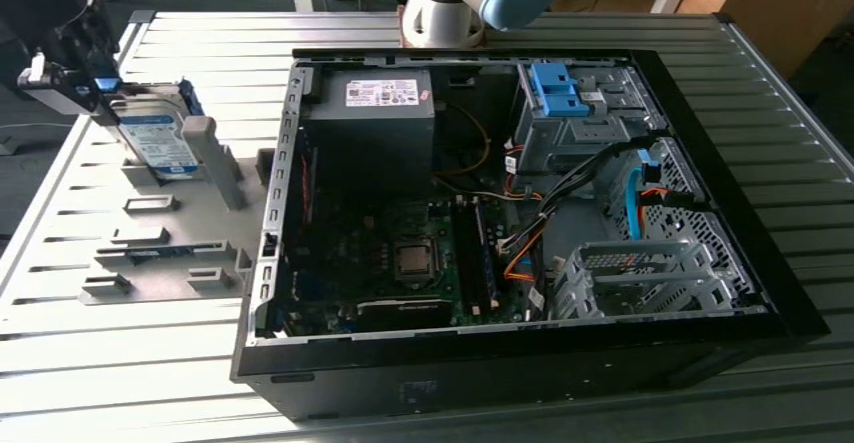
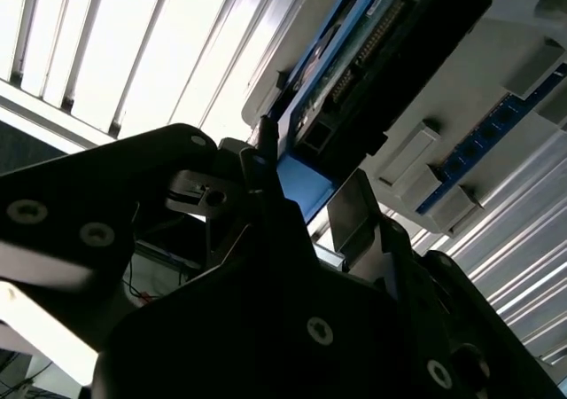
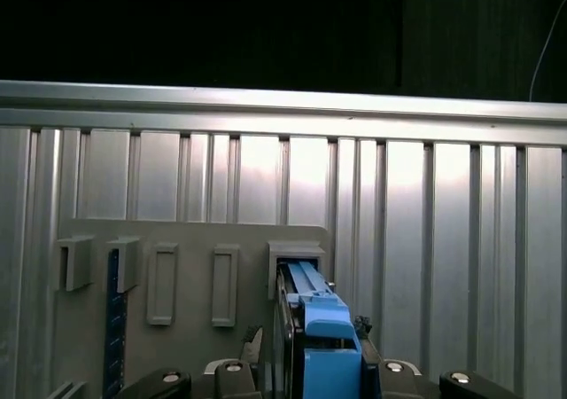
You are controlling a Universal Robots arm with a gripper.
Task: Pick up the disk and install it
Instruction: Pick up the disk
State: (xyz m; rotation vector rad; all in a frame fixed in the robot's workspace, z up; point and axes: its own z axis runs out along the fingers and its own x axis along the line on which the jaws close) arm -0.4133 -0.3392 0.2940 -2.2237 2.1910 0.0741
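- The step in hand looks like the pick-up, and nothing of the install shows as done. The disk (image 1: 154, 135) stands on edge, somewhat tilted, in a grey holder plate (image 1: 160, 263) on the bench (image 1: 801, 173). It is outside the open computer case (image 1: 467, 368), beside the case on the exterior view's left and well apart from its bays.
- In the second wrist view the jaws stand narrow, one on either side of the blue carrier frame (image 2: 306, 191) at the disk's upper end. They appear clamped on it.
- In the exterior view the disk's lower corner sits down between the holder's grey posts (image 1: 203, 148). I cannot tell whether it has left the slot.
- Inside the case, a grey box (image 1: 374, 113) with a small white sticker fills the side nearest the disk. A bare blue bracket (image 1: 558, 88) sits on a bay farther across. A silver drive cage (image 1: 627, 273) stands at the side of the case farthest from the disk.
- As I judge it, freeing the disk calls for a pull straight along the slot, with the clamp firm on the frame. A sideways drag could catch the frame on the posts.
- Carrying it to the case would then call for enough height to clear the case's near wall and the cables (image 1: 534, 233) inside.
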